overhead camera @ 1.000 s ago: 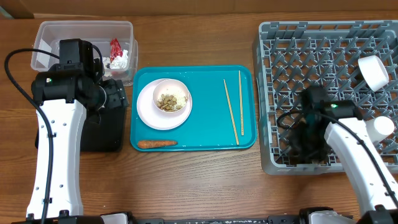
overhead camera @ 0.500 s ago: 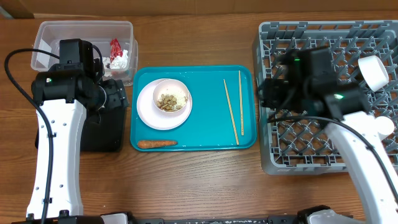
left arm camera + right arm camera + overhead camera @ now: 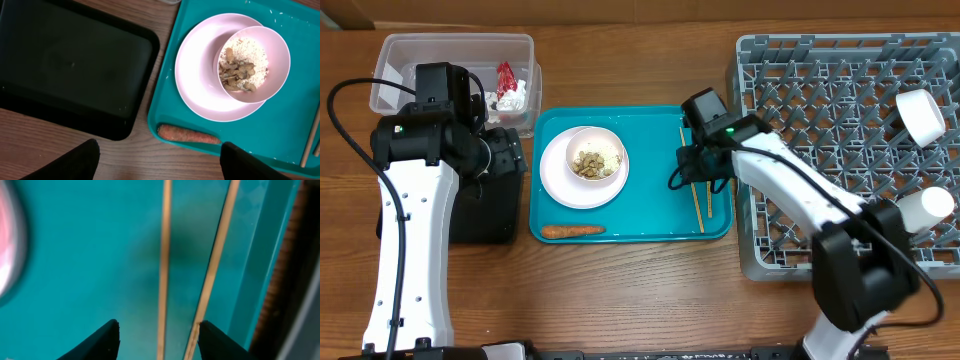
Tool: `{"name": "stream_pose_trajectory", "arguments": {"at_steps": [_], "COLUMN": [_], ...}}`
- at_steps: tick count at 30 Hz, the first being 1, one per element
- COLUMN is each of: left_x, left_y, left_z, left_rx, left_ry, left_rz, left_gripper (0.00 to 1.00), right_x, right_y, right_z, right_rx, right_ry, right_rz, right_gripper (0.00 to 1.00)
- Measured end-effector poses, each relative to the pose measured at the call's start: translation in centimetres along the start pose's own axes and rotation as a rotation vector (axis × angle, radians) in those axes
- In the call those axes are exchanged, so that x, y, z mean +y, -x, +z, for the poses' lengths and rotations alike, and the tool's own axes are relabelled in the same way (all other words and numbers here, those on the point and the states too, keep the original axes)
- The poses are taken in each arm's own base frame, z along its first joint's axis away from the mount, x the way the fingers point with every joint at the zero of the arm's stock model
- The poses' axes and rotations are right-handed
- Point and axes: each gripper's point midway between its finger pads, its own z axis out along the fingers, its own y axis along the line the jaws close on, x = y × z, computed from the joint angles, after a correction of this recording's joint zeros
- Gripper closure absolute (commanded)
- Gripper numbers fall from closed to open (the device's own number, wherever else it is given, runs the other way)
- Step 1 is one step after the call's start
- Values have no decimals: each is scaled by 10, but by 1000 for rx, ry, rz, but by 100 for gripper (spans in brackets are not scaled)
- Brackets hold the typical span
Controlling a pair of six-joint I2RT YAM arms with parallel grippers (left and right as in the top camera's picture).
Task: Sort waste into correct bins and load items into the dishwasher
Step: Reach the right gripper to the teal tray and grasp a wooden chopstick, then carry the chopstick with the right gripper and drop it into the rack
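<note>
My right gripper (image 3: pixel 696 168) (image 3: pixel 159 342) is open, low over two wooden chopsticks (image 3: pixel 692 190) (image 3: pixel 164 255) on the teal tray (image 3: pixel 630 236). One stick lies between the fingers; the other is by the right fingertip (image 3: pixel 215 337). My left gripper (image 3: pixel 510 158) (image 3: pixel 160 165) is open and empty, between the black tray (image 3: pixel 485 215) (image 3: pixel 70 65) and the orange carrot stick (image 3: pixel 572 230) (image 3: pixel 189 134). A white bowl (image 3: pixel 611 146) (image 3: pixel 270 45) of beige scraps (image 3: pixel 588 163) (image 3: pixel 237 70) sits on the pink plate (image 3: pixel 558 188) (image 3: pixel 200 90). The clear tub (image 3: pixel 455 48) holds a red wrapper (image 3: pixel 506 78) and tissue (image 3: pixel 517 98).
The grey dish rack (image 3: pixel 840 100) fills the right side, with a white cup (image 3: pixel 920 115) at its far right and another white piece (image 3: pixel 938 205) below it. The left arm covers part of the tub and the black tray.
My right arm has swung left out of the dish rack and come down over the chopsticks on the teal tray. The left arm has not moved.
</note>
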Motion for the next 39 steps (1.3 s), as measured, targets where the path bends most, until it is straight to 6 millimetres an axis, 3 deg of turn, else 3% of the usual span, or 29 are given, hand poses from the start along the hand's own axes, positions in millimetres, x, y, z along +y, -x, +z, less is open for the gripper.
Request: {"name": "stream_pose_trajectory", "arguments": {"at_steps": [11,14,16,20,23,33,37,39], "left_x": [0,0,0,0,0,0,0,0], "left_y": [0,0,0,0,0,0,0,0], "left_z": [0,0,0,0,0,0,0,0], "left_rx": [0,0,0,0,0,0,0,0], "left_ry": [0,0,0,0,0,0,0,0], "left_rz": [0,0,0,0,0,0,0,0], "left_gripper": [20,20,20,20,20,20,21,21], "right_x": [-6,-6,-6,1,4,1,3,5], "right_y": [-11,-11,-11,-14,-21,-37,-33,-19], "right_z": [45,46,47,47,45,35,13,-12], "right_rx": [76,72,70,76,99,186,180,119], "right_ry": [-35,-46,-50,-52,-56,-83,-77,-71], "right_rz": [4,-1,-5,-24,-35,-22,-18,-15], "right_gripper": [55,66,82,86,96,96,96,96]}}
